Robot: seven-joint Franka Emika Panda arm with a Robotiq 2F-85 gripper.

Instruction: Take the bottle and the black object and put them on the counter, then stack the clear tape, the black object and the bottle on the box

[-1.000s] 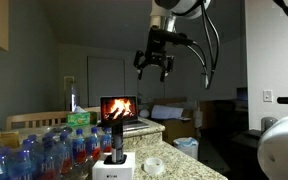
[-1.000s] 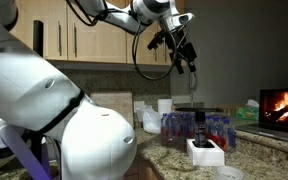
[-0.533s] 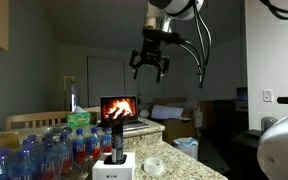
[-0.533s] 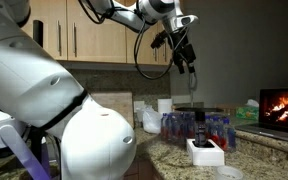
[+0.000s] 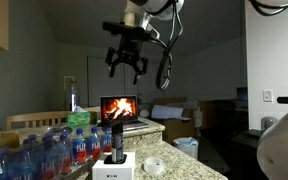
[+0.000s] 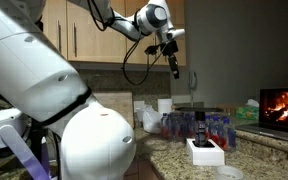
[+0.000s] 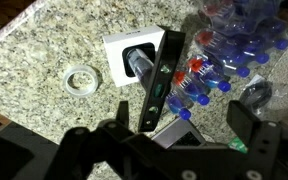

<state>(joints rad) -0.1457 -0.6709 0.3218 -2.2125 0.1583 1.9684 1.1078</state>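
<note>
The white box (image 5: 112, 171) (image 6: 206, 154) (image 7: 121, 47) sits on the granite counter. The squat black object (image 5: 115, 154) stands on it, with the slim dark bottle (image 5: 115, 128) (image 6: 199, 127) upright on top. From above, the wrist view shows that stack as a cylinder (image 7: 139, 64) over a black square. The clear tape (image 5: 154, 165) (image 7: 81, 77) lies flat on the counter beside the box. My gripper (image 5: 125, 64) (image 6: 175, 67) (image 7: 181, 125) hangs high above the stack, open and empty.
Several water bottles with blue caps and red labels (image 5: 39, 152) (image 6: 216, 128) (image 7: 224, 50) crowd the counter behind the box. A lit laptop (image 5: 119, 107) (image 6: 282, 108) stands further back. In the wrist view a long dark bar with a green spot (image 7: 160, 88) crosses from the box's corner.
The arm has swung sideways high above the counter, carrying the open gripper toward the spot over the box. Nothing on the counter moved.
</note>
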